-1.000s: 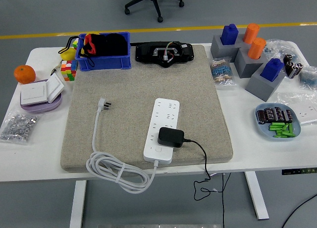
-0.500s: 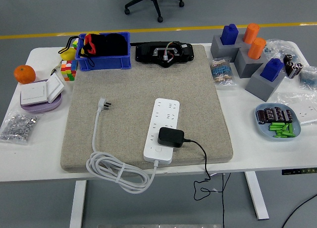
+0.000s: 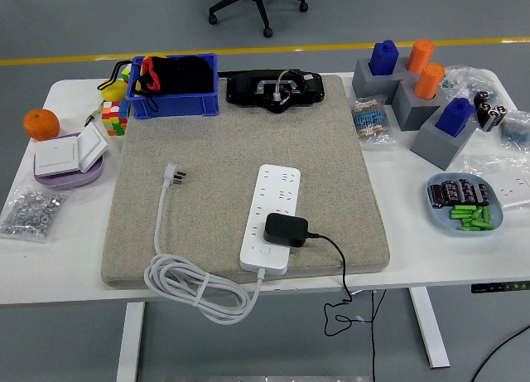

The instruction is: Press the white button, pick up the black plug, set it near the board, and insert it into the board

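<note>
White power strip point(image 3: 272, 217): lies lengthwise on the beige mat point(image 3: 240, 133), mid-desk point(image 3: 74, 258). Black plug point(image 3: 286, 230): sits on the strip's near end, cord trailing off the desk's front edge. White button point(image 3: 262, 252): on the strip just in front of the plug. White cable point(image 3: 195, 291): coiled at the mat's near-left corner. My hands: neither is in view, so I cannot tell their state.

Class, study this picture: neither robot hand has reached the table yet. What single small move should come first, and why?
Probably bring a hand in over the power strip towards its white button at the near end. The black plug already sits in the strip just beyond it, and no hand is in view yet.
</note>
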Action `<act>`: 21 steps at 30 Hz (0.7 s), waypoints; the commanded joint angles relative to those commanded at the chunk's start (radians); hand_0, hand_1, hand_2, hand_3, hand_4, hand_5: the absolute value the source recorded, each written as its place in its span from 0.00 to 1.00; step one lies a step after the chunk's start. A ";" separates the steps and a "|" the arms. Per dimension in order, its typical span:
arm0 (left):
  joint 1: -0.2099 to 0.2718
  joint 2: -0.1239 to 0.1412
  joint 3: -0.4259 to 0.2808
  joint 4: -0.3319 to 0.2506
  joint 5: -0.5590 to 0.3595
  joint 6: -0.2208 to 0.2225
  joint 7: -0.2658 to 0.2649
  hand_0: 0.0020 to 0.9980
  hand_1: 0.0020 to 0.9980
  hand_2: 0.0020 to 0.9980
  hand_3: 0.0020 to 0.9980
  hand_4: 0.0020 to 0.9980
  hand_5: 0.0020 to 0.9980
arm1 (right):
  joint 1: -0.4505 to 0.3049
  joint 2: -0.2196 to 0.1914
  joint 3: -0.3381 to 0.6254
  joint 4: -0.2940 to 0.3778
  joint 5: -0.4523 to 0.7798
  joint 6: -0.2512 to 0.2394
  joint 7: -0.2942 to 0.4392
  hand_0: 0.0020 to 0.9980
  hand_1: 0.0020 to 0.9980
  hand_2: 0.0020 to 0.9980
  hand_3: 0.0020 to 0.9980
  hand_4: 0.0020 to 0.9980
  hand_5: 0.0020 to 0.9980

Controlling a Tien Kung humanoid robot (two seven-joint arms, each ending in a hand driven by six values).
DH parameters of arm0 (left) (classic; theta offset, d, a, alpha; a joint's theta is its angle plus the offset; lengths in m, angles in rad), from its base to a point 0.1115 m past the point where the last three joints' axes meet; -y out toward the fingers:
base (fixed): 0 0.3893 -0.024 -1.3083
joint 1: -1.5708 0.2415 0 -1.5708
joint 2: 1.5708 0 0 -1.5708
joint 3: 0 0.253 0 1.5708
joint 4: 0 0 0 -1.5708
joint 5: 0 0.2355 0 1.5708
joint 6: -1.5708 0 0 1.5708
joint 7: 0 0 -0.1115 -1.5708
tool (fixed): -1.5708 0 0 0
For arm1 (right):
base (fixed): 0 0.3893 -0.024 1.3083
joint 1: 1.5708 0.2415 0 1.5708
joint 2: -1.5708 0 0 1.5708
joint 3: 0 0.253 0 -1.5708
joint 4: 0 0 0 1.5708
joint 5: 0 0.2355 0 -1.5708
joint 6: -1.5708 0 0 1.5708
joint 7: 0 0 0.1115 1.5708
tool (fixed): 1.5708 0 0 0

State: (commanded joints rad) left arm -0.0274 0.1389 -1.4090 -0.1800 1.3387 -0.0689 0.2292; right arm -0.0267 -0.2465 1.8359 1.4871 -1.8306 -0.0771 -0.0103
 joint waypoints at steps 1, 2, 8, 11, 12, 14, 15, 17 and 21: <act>0.000 -0.001 -0.001 0.000 0.001 0.000 0.001 0.71 0.70 0.67 0.71 0.72 0.29 | 0.000 0.000 -0.006 0.000 0.009 -0.012 0.023 1.00 1.00 1.00 1.00 1.00 1.00; 0.000 -0.002 -0.003 0.000 0.003 0.000 0.001 0.71 0.70 0.67 0.71 0.72 0.29 | 0.001 -0.001 -0.013 -0.003 0.023 -0.027 0.059 1.00 1.00 1.00 1.00 1.00 1.00; 0.005 -0.005 -0.014 0.000 0.010 0.000 0.002 0.71 0.70 0.67 0.71 0.72 0.29 | 0.005 0.005 -0.025 0.004 0.034 -0.092 0.287 0.96 0.91 0.86 0.83 1.00 0.95; 0.006 -0.006 -0.017 0.000 0.009 0.001 0.001 0.71 0.70 0.67 0.71 0.72 0.29 | 0.009 0.007 -0.022 0.007 0.029 -0.105 0.353 0.82 0.70 0.65 0.68 0.93 0.57; 0.006 -0.006 -0.016 0.000 0.008 0.001 0.000 0.71 0.70 0.67 0.71 0.72 0.29 | 0.011 0.009 -0.019 0.008 0.021 -0.109 0.363 0.82 0.70 0.65 0.68 0.93 0.57; 0.007 -0.007 -0.013 0.000 0.007 0.001 0.000 0.71 0.70 0.67 0.71 0.72 0.29 | 0.014 0.013 -0.015 0.009 0.018 -0.113 0.370 0.82 0.70 0.65 0.68 0.93 0.57; 0.007 -0.008 -0.013 0.000 0.007 0.000 0.000 0.71 0.70 0.67 0.71 0.72 0.29 | 0.015 0.016 -0.012 0.010 0.019 -0.115 0.372 0.82 0.70 0.65 0.68 0.93 0.57; 0.007 -0.010 -0.015 0.000 0.006 0.001 -0.002 0.71 0.70 0.67 0.71 0.72 0.29 | 0.016 0.021 -0.007 0.013 0.019 -0.120 0.377 0.77 0.64 0.61 0.63 0.90 0.47; 0.007 -0.011 -0.018 0.000 0.012 0.000 0.000 0.71 0.70 0.67 0.71 0.72 0.29 | 0.017 0.024 -0.001 0.011 0.035 -0.152 0.435 0.77 0.64 0.61 0.63 0.90 0.47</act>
State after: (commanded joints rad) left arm -0.0205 0.1278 -1.4270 -0.1800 1.3508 -0.0689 0.2289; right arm -0.0101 -0.2223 1.8350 1.4976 -1.7959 -0.2287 0.4248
